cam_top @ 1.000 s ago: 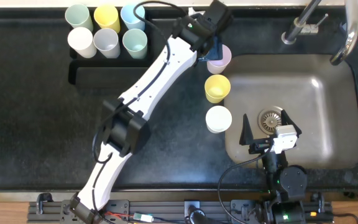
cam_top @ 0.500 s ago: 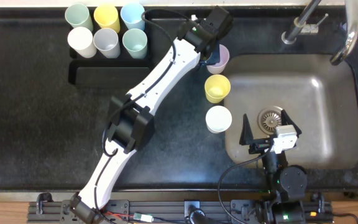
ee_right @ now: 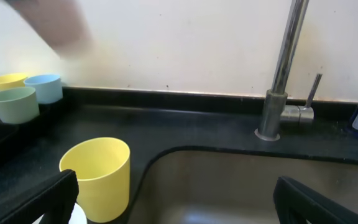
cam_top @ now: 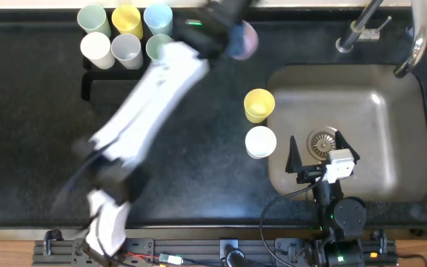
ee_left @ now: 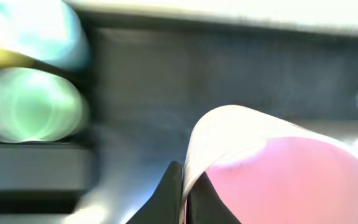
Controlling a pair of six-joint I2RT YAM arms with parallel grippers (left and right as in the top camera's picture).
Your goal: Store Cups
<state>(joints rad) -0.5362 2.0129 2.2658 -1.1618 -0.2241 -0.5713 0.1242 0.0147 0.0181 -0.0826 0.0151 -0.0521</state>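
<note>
We are watching the left gripper (ee_left: 188, 200) clamping the wall of the pink cup (ee_left: 278, 177), one finger outside the rim and one inside. In the top view the cup is hanging above the dark worktop (cam_top: 35, 148), at about 12 o'clock from the yellow cup (cam_top: 259, 104) and at 3 o'clock from the black tray (cam_top: 117, 85). The tray is sitting toward the worktop's 11 o'clock corner and is carrying six upright cups in two rows. A green cup (ee_right: 14, 102) is standing at the end of the row nearest the pink one. The yellow cup and the white cup (cam_top: 260, 142) are standing upright on the worktop just beside the rim of the sink (cam_top: 391, 178), the white one at 6 o'clock from the yellow, near but apart. The right gripper (cam_top: 321, 153) is hovering over the sink basin near the drain (cam_top: 322, 141), its fingers spread wide and gripping nothing. The tap (ee_right: 283, 74) is rising at the sink's 12 o'clock edge.
</note>
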